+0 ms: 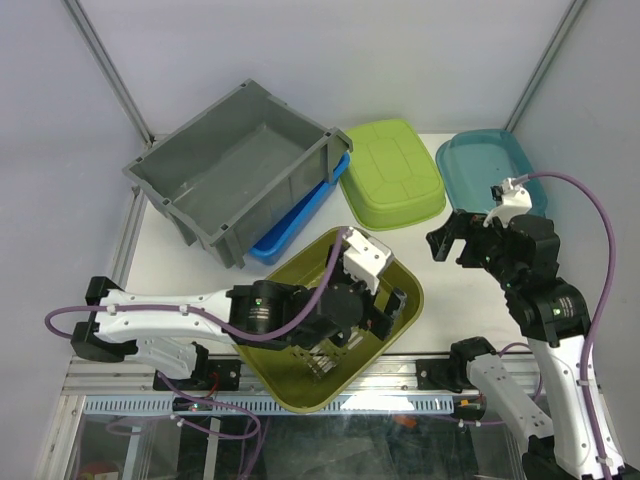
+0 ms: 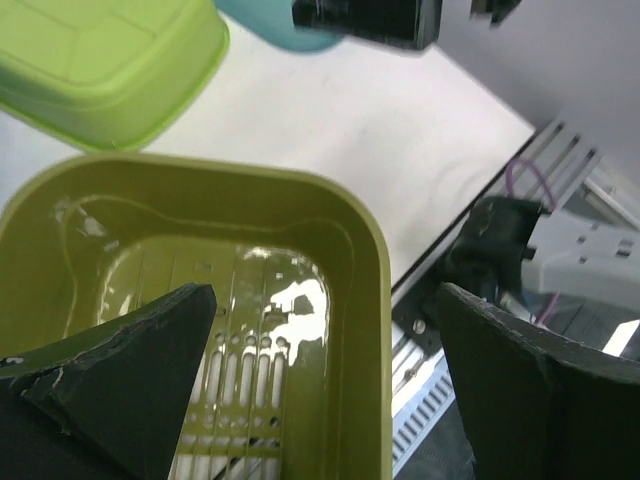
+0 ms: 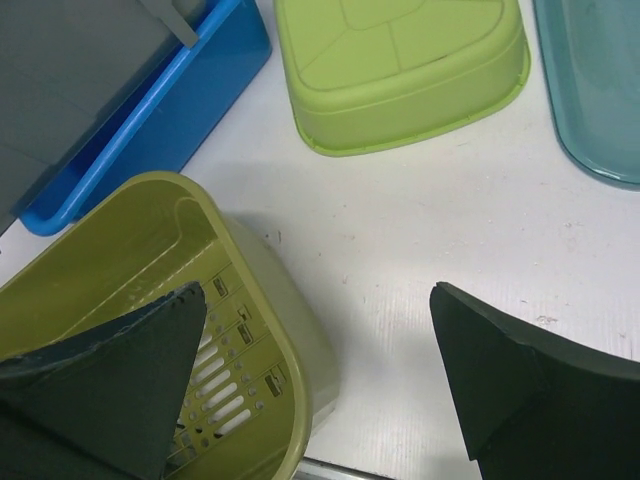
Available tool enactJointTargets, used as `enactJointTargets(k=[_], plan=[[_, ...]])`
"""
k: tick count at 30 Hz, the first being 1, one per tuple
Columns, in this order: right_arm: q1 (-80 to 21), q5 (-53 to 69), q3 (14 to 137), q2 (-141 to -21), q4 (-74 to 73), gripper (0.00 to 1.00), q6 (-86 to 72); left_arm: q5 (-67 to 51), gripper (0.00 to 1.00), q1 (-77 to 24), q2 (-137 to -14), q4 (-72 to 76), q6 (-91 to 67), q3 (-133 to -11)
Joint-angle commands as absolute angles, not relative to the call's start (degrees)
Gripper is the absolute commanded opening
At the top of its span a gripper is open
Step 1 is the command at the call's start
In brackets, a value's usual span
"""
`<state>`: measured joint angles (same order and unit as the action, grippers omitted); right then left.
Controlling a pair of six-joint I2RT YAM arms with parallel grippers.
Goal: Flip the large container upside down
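The large container [image 1: 235, 165], a grey ribbed crate, stands open side up at the back left, resting on a blue tub [image 1: 295, 220]. In the right wrist view only a corner of the large container [image 3: 70, 70] shows. My left gripper [image 1: 385, 305] hangs open over the right end of an olive slotted basket [image 1: 330, 390]. In its own view the left gripper [image 2: 325, 295] straddles the basket's right rim [image 2: 372, 330] without touching it. My right gripper [image 1: 452, 240] is open above bare table, right of the basket; nothing lies between the right gripper [image 3: 315, 290] fingers.
A lime tub [image 1: 392, 175] lies upside down at the back centre, with a teal tub [image 1: 490, 165] to its right. The olive basket [image 3: 120, 260] overhangs the table's front edge and rail [image 1: 440, 372]. Frame posts stand at both back corners.
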<state>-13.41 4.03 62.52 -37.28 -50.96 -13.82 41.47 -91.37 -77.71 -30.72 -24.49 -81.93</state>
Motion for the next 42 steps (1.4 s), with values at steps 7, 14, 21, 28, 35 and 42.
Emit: enactJointTargets(k=[7, 14, 21, 28, 35, 42], plan=[[-13.27, -6.82, 61.46, -33.58, -48.47, 0.99, -16.33, 35.61, 0.99, -90.97, -79.46, -34.28, -30.71, -80.67], [-13.28, -10.69, 61.15, -32.44, -46.73, 0.99, -16.97, 32.43, 0.99, -91.09, -81.47, -36.35, -34.92, -78.31], [-13.27, -9.51, 59.67, -32.87, -44.98, 0.99, -17.87, 30.55, 0.99, -93.58, -87.7, -38.24, -39.68, -77.48], [-13.27, -8.61, 58.3, -32.5, -43.98, 0.99, -18.2, 29.17, 0.98, -95.64, -93.49, -43.81, -43.88, -78.12], [-13.27, -11.87, 60.87, -32.49, -44.24, 0.99, -17.53, 28.43, 0.51, -95.89, -99.07, -45.43, -40.51, -83.55], [-13.27, -21.94, 71.45, -33.98, -42.36, 0.99, -12.75, 29.55, 0.0, -95.39, -99.92, -45.7, -37.23, -91.42]])
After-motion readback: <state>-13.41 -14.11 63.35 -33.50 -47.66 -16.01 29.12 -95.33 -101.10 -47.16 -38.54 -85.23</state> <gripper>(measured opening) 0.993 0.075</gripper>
